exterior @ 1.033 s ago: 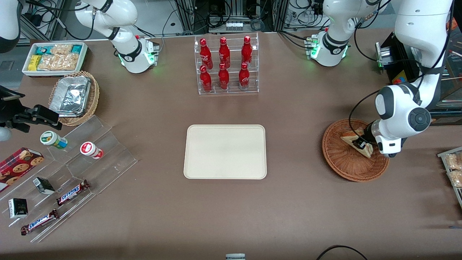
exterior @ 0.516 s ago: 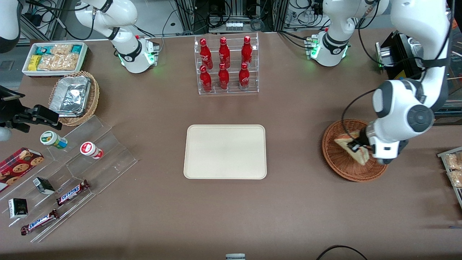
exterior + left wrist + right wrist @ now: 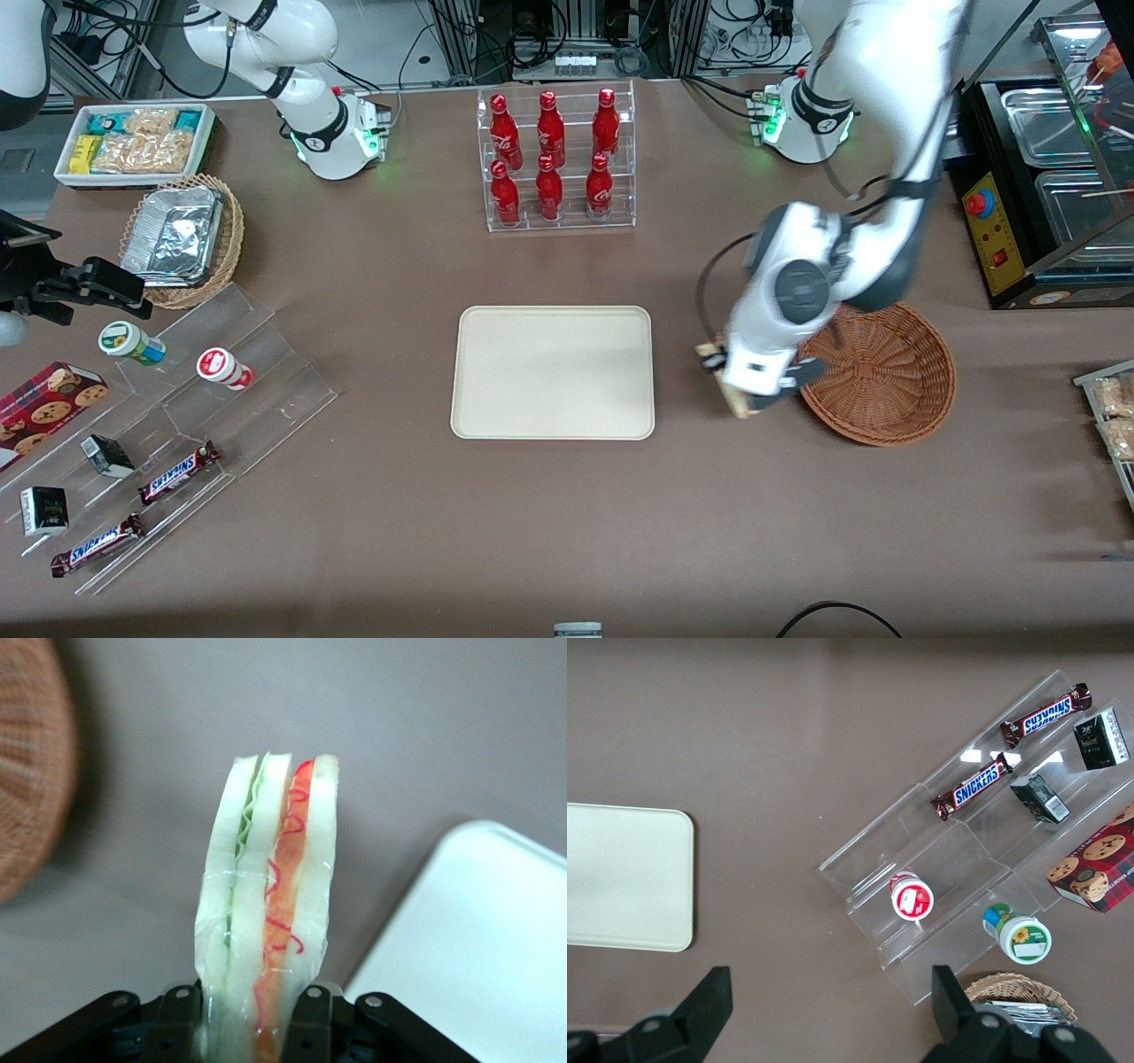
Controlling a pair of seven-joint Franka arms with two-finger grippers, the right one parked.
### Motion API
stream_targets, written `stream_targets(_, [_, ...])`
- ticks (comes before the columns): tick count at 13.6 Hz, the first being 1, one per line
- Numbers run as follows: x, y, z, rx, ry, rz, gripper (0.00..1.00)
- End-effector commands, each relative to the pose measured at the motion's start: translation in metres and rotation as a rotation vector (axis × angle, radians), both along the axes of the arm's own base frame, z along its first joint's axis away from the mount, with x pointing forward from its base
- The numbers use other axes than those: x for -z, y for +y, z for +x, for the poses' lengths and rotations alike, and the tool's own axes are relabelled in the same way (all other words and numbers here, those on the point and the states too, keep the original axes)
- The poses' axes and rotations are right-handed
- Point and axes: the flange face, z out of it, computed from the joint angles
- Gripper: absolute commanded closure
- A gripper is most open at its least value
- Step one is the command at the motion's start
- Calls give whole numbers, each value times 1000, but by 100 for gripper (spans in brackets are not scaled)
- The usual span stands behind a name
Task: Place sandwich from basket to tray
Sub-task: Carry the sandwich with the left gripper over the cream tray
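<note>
My left gripper (image 3: 725,379) is shut on the sandwich (image 3: 731,396) and holds it above the bare table between the tray (image 3: 554,372) and the basket (image 3: 881,372). In the left wrist view the sandwich (image 3: 266,895) stands on edge between my fingers (image 3: 306,1023), its green and red filling layers showing. The cream tray (image 3: 483,939) lies close beside it, and the reddish-brown wicker basket (image 3: 27,771) is at the edge of that view. The basket holds nothing.
A clear rack of red bottles (image 3: 556,159) stands farther from the front camera than the tray. A black cabinet with steel pans (image 3: 1045,177) is near the basket. Toward the parked arm's end lie a clear tiered stand with snacks (image 3: 168,425), a tan basket with a foil tray (image 3: 182,235) and a white snack bin (image 3: 133,142).
My gripper has lifted the sandwich out of the basket and carried it sideways toward the tray. The basket is now bare.
</note>
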Motion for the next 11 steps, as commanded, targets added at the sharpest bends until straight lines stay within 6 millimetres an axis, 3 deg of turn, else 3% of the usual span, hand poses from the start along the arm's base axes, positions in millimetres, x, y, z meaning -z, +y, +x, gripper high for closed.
stream_targets(1, [6,-57,14,79,-33,-16,66])
stream_targets(3, [18,-107,3,175,-68,-53,66])
stream_targets(6, [44,-145,-18,313,-57,-106,66])
stream_targets(8, [64,-151,-26,374,-23,-110,66])
stream_targets(11, [67,-145,-25,423,3,-100,64])
